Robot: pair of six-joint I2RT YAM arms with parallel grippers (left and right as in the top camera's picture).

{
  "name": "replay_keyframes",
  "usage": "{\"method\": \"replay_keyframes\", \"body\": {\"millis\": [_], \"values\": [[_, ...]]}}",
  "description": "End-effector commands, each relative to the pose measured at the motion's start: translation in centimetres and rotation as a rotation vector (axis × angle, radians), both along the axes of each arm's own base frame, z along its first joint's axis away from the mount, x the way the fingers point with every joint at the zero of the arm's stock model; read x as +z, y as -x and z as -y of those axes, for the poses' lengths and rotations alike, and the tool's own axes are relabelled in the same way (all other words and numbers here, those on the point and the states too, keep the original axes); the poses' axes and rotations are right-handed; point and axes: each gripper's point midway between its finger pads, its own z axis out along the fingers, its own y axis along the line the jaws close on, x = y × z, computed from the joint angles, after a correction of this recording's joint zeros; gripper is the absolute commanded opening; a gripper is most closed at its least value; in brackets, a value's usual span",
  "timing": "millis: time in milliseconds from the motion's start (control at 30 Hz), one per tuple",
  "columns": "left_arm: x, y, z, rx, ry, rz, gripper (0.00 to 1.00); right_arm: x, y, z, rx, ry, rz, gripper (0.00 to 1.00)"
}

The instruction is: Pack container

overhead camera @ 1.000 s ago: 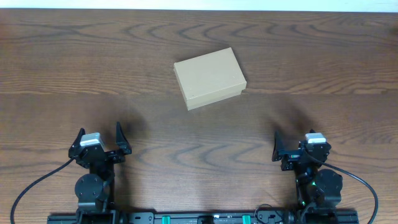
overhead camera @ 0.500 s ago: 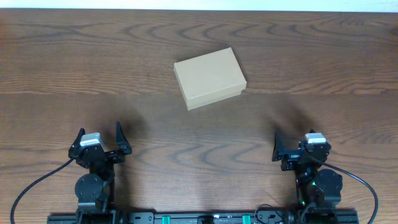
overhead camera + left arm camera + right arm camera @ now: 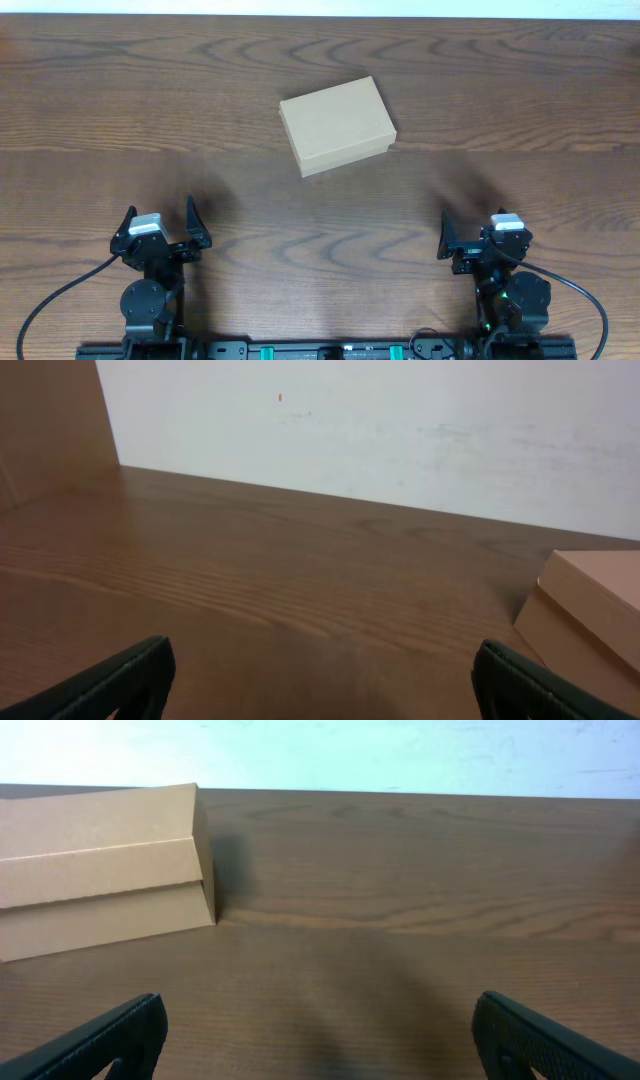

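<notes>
Now: container (image 3: 337, 125) sits shut at twelve o'clock on the surface (image 3: 100, 100). Spread wide, holding nothing: left fingers (image 3: 140, 672) at seven, right fingers (image 3: 120, 1032) at five. Best approach, I'd say: come in low, catch the lid's front edge.

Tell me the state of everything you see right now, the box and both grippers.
Box: lid closed, lying flat, untouched.
Left gripper: jaws open, empty.
Right gripper: jaws open, empty.
</notes>
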Motion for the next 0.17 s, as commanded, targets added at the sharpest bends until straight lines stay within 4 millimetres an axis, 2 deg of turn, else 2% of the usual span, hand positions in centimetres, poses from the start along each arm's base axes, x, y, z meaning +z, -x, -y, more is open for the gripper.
{"method": "replay_keyframes", "body": {"millis": [0,133], "values": [[-1.86,0.12,-0.14,0.008,0.007,-0.056,0.96,-0.03,0.0,0.21,-0.008,0.003,0.003,0.99],[-1.86,0.12,-0.14,0.008,0.006,-0.056,0.96,-0.03,0.0,0.21,-0.008,0.003,0.003,0.99]]}}
